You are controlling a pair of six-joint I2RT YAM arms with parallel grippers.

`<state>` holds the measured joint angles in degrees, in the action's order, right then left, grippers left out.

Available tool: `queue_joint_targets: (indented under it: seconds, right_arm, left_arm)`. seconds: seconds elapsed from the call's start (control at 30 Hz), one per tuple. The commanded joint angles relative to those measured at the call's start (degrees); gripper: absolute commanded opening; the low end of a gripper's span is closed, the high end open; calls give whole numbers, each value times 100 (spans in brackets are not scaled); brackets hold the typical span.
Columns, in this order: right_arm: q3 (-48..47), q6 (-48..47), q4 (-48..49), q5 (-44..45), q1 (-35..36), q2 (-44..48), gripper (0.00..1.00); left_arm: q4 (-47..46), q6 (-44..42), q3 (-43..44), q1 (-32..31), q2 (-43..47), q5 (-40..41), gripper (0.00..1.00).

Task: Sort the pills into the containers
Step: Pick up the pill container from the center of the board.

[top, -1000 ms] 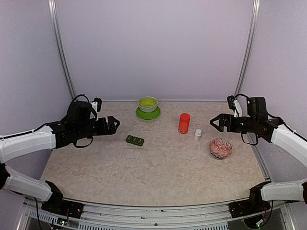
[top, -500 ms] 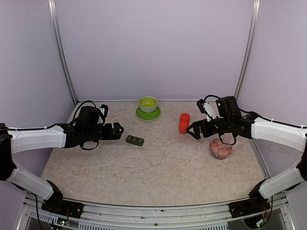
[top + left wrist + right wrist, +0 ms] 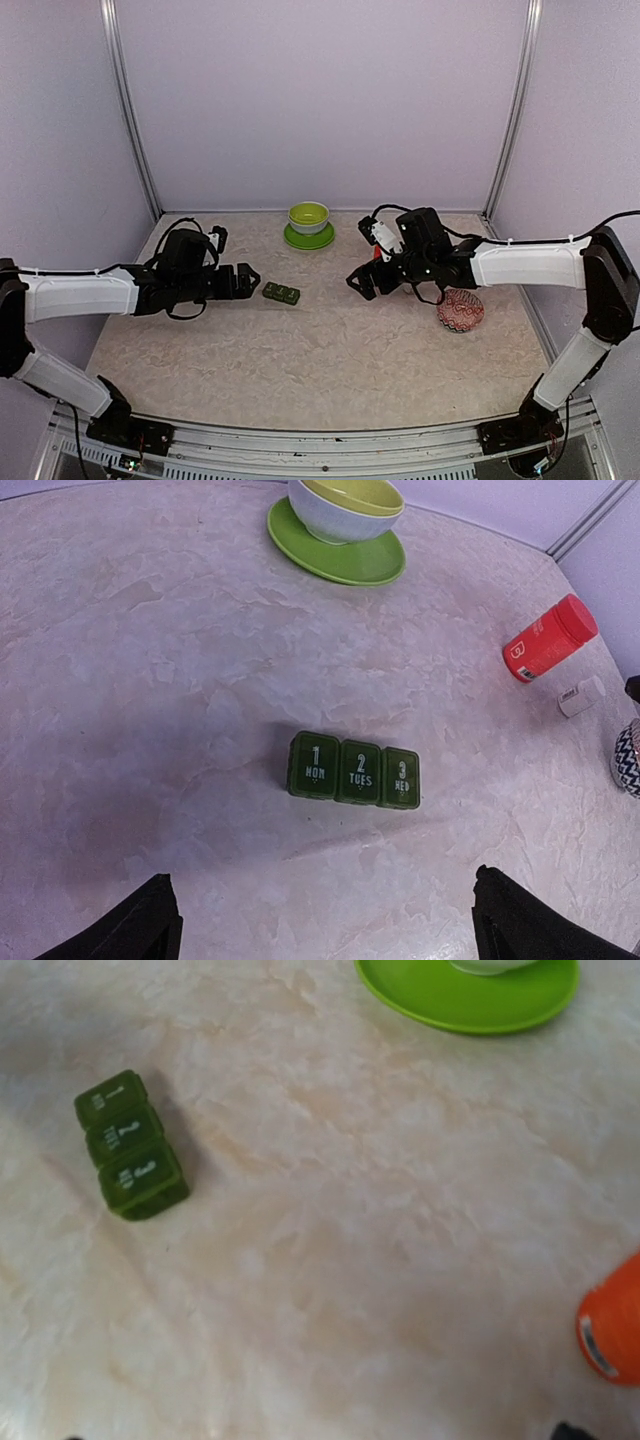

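The containers (image 3: 281,293) are a dark green strip of three joined lidded squares marked 1, 2 and 3, lying flat on the marbled table. In the left wrist view the containers (image 3: 355,771) lie just ahead of my left gripper (image 3: 322,885), which is open and empty. The top view puts my left gripper (image 3: 245,279) a little to the strip's left. My right gripper (image 3: 362,282) hovers open to the strip's right, holding nothing. Its wrist view has the containers (image 3: 131,1146) at the upper left. No pills show.
A red bottle (image 3: 550,640) and a small white bottle (image 3: 580,695) stand on the right, behind my right arm in the top view. A lime-green bowl (image 3: 308,216) on a saucer sits at the back. Near the right edge is a red-and-white patterned bowl (image 3: 460,310).
My right arm has swung left from the table's right side to its middle and now covers the red bottle in the top view. My left gripper has edged right toward the containers.
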<state>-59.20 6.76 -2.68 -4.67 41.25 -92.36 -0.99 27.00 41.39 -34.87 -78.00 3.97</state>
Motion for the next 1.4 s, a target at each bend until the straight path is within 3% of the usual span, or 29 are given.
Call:
queue_joint_targets:
  seconds: [0.0, 1.37]
  right_arm:
    - [-270, -153, 446, 186, 184, -353, 100]
    - [-3074, -1183, -114, -305, 915, -3465, 100]
  left_arm:
    - [-173, 138, -174, -40, 215, -131, 99]
    - [-437, 413, -700, -45, 658, -396, 99]
